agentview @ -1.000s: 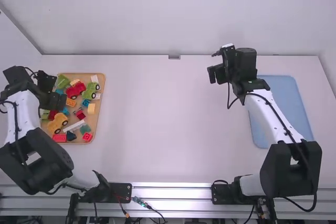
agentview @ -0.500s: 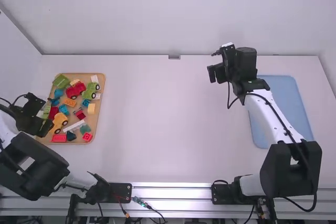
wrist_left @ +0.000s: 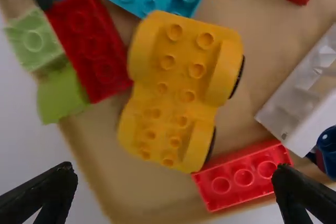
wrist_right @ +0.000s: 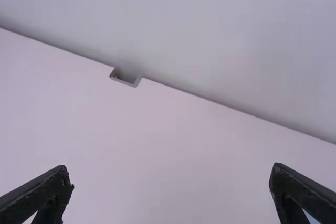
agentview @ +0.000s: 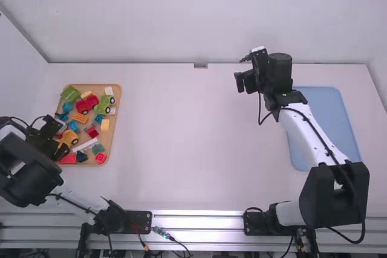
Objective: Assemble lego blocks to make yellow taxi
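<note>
In the high view my left gripper [agentview: 61,141] is over the near-left part of the wooden tray, beside the yellow car base [agentview: 71,138]. The left wrist view has that studded yellow car base [wrist_left: 176,90] below the spread fingers of my left gripper [wrist_left: 173,190], with nothing between them. A red brick [wrist_left: 242,174] touches its one end, and a dark red brick [wrist_left: 89,43] lies alongside. High over the far right of the table is my right gripper [agentview: 242,82]; in the right wrist view the right gripper [wrist_right: 170,190] stands open and holds nothing.
The wooden tray [agentview: 115,143] at the left holds several loose pieces, among them a yellow block [agentview: 105,125], a white piece [agentview: 86,145], a green vehicle [agentview: 103,108] and an orange brick [agentview: 81,118]. A blue mat [agentview: 329,113] lies at the right, partly under the right arm.
My left gripper has moved from the tray's upper part toward the camera, down to the yellow car base. The right arm has shifted very slightly to the left.
</note>
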